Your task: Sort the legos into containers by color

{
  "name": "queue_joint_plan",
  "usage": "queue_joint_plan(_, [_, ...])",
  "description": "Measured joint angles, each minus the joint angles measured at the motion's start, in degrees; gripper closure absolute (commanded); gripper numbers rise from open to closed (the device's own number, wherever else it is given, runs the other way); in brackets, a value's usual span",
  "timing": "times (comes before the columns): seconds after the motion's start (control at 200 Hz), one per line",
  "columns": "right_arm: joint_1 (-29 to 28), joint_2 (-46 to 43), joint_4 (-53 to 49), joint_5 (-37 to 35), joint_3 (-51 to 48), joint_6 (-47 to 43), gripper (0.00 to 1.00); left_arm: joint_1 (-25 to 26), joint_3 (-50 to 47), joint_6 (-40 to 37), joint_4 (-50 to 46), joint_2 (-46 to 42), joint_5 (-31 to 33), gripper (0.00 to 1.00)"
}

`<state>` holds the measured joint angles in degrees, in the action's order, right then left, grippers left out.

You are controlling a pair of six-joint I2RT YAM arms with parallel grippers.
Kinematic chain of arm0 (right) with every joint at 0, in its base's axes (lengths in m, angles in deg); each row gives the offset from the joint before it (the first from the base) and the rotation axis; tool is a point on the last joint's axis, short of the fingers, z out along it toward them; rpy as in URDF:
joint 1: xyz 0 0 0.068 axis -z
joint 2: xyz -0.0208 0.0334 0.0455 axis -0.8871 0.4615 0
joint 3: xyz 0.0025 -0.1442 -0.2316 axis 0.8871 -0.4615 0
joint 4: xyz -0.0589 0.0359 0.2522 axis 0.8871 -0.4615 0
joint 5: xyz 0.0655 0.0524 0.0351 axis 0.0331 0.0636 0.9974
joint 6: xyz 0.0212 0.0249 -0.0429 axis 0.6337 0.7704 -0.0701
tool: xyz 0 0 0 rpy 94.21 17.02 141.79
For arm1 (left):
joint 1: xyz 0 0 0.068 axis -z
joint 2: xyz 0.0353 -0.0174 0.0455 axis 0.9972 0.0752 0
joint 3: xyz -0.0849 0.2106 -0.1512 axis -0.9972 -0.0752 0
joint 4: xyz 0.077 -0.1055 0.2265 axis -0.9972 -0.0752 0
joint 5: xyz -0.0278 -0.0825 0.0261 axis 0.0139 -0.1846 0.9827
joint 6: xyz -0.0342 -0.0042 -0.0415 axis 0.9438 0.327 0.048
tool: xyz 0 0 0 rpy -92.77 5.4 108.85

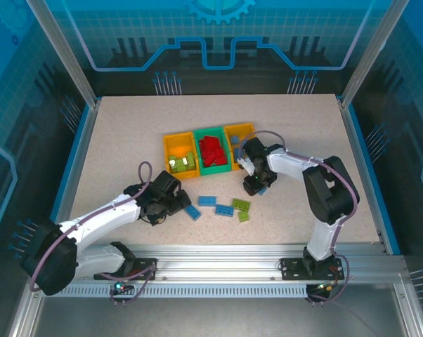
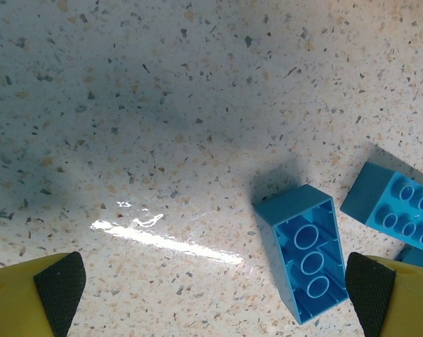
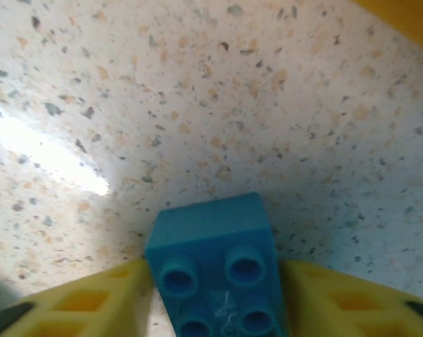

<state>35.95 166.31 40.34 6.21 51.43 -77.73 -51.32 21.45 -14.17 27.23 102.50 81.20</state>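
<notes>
Three joined bins stand mid-table: the left yellow bin [image 1: 171, 149] holds lime green legos, the green middle bin [image 1: 213, 168] red ones, the right yellow bin [image 1: 244, 129] blue ones. My right gripper [image 1: 257, 184], just in front of the right bin, is closing on a blue lego [image 3: 215, 260], studs facing the camera, just above the table. My left gripper [image 2: 215, 288] is open and low over the table. An upside-down blue lego [image 2: 306, 249] lies between its pads, close to the right pad [image 2: 369, 288]. A studs-up blue lego [image 2: 398, 207] lies just beyond.
Loose on the table in front of the bins are blue legos [image 1: 207, 201] [image 1: 223, 209] [image 1: 192, 211] and two green ones [image 1: 241, 205] [image 1: 244, 216]. A corner of the yellow bin [image 3: 401, 17] shows in the right wrist view. Bare speckled tabletop [image 1: 127, 133] surrounds them.
</notes>
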Motion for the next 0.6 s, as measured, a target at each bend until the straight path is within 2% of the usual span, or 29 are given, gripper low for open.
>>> queue_joint_plan(0.12, [0.0,-0.8,-0.1,-0.1,-0.1,1.1,0.73,0.0,0.1,0.0,0.0,0.0,0.1,0.01])
queue_joint_plan(0.295, [0.5,-5.3,-1.3,1.6,2.1,2.2,0.74,0.8,1.0,0.0,0.0,0.9,0.2,0.01])
queue_joint_plan(0.465, [4.7,-5.3,-1.4,6.2,13.7,6.2,0.73,3.0,2.4,0.5,0.4,3.8,0.3,0.01])
queue_joint_plan(0.6, [7.6,1.5,-2.6,7.5,26.3,10.4,0.72,5.3,3.5,1.6,1.3,6.3,0.3,0.01])
